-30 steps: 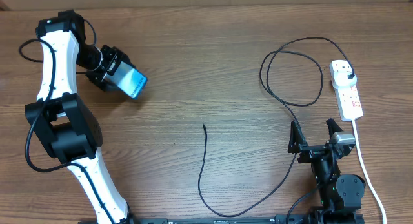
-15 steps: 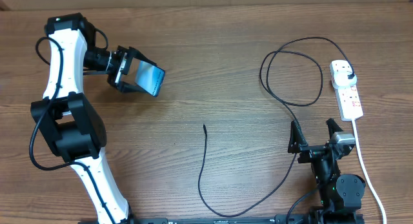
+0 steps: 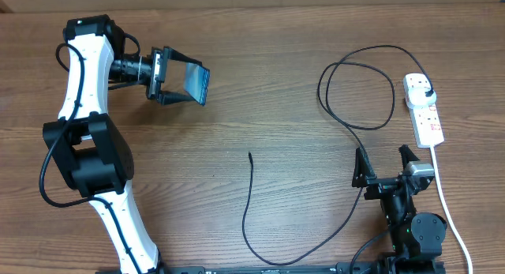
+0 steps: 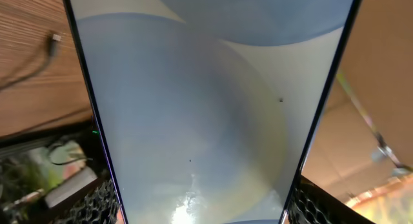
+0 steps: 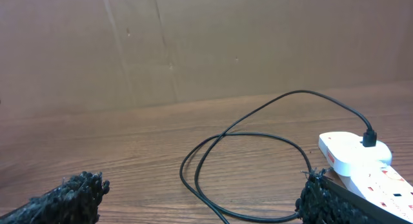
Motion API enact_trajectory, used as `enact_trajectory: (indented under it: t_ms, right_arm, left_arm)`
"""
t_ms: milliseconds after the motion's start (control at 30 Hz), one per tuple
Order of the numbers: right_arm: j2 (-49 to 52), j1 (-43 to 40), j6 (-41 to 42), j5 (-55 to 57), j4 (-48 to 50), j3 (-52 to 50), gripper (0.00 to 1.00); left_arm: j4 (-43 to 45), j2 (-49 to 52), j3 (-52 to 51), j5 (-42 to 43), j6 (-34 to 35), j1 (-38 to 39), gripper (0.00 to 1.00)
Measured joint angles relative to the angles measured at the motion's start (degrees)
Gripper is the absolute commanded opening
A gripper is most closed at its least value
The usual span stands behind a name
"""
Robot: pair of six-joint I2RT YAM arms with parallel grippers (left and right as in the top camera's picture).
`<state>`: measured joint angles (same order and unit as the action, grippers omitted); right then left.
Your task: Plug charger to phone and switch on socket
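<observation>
My left gripper (image 3: 167, 76) is shut on the phone (image 3: 197, 84) and holds it tilted above the table at the far left. Its lit blue-grey screen fills the left wrist view (image 4: 206, 108). The charger, a thin black cable (image 3: 251, 197), runs from its free connector (image 3: 249, 155) at the table's middle, round a loop, to its black plug (image 3: 427, 93) in the socket (image 3: 424, 108), a white power strip at the right. My right gripper (image 3: 384, 165) is open and empty below the socket. The right wrist view shows the cable loop (image 5: 251, 166) and the socket (image 5: 358, 156).
The socket's white cord (image 3: 446, 203) runs down the right side past my right arm's base (image 3: 414, 230). A brown cardboard wall (image 5: 193, 43) stands behind the table.
My left gripper has lifted the phone and carried it up and to the right, turning it more on edge. The right arm and the cable have not moved.
</observation>
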<state>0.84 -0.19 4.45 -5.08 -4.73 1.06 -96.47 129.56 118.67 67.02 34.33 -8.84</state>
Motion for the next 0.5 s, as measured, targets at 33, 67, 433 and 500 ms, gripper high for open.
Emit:
enact_trajectory:
  t_ms: [33,67,433,500]
  right_arm:
    - [0.00,0.00,0.00,0.00,0.00,0.00,1.00]
    - [0.00,0.00,0.02,0.00,0.02,0.00,1.00]
    - [0.00,0.02,0.04,0.00,0.02,0.00,1.00]
    - [0.00,0.00,0.02,0.00,-0.02,0.00,1.00]
  left_arm:
    - [-0.02,0.00,0.00,0.79,-0.04,0.00,0.04]
    - [0.00,0.00,0.00,2.03,-0.07,0.00,0.04]
    - [-0.02,0.00,0.00,7.26,-0.24,0.00,0.04]
    - [-0.02,0.00,0.00,7.41,-0.26,0.00,0.04]
